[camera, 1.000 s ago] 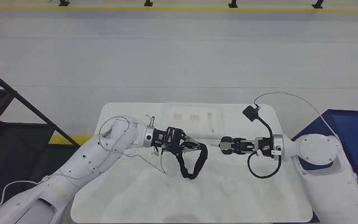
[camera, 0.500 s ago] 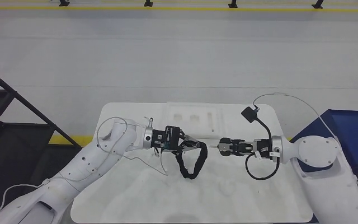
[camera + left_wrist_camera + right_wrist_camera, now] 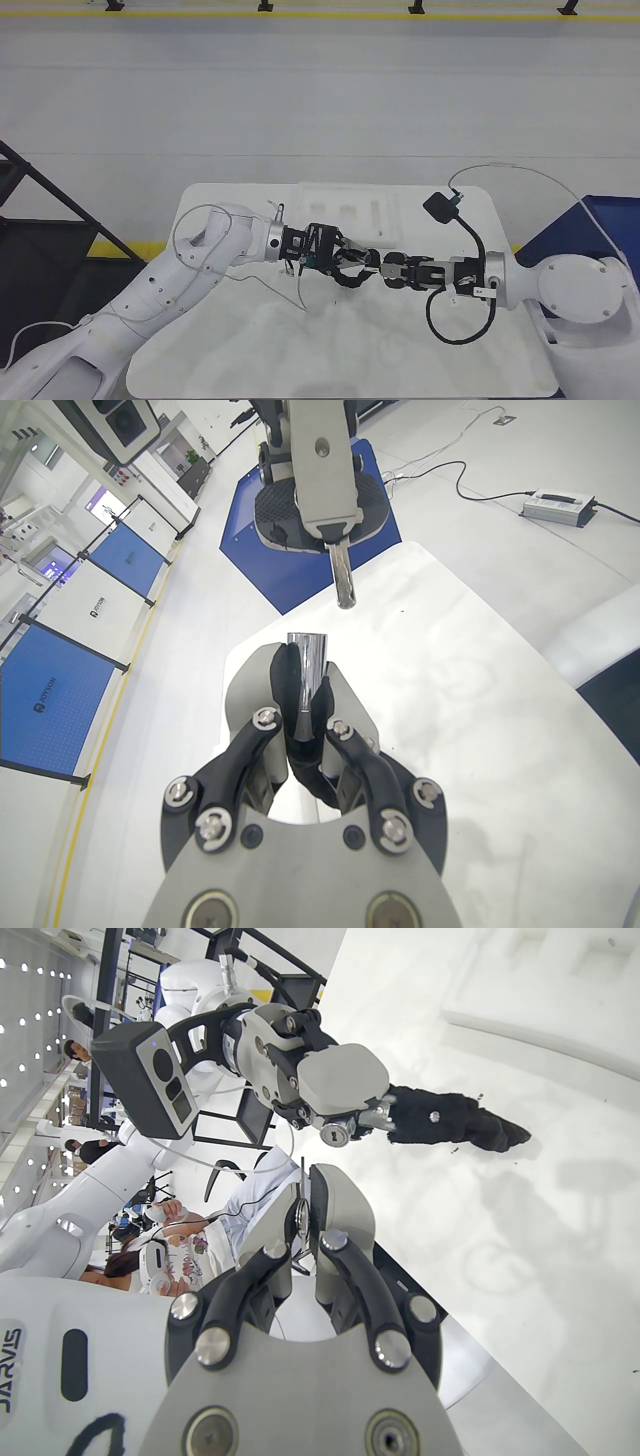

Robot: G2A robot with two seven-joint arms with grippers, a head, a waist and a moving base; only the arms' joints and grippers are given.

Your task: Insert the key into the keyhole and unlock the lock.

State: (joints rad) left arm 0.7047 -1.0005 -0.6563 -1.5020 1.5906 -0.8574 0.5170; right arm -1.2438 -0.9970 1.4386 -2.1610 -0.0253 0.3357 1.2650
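Key (image 3: 342, 575): pinched tight in right gripper (image 3: 305, 1200), tip just short of lock (image 3: 311, 665) clamped in left gripper (image 3: 304, 682), both above table (image 3: 450, 710). Match blade to keyhole (image 3: 334, 1134), hold lock steady, push straight, then twist gently.

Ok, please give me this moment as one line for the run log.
left gripper: shut on lock | right gripper: shut on key | key tip facing keyhole, apart, not inserted

Left fingers (image 3: 248, 687), right fingers (image 3: 345, 1215) clamped, tip-to-tip.
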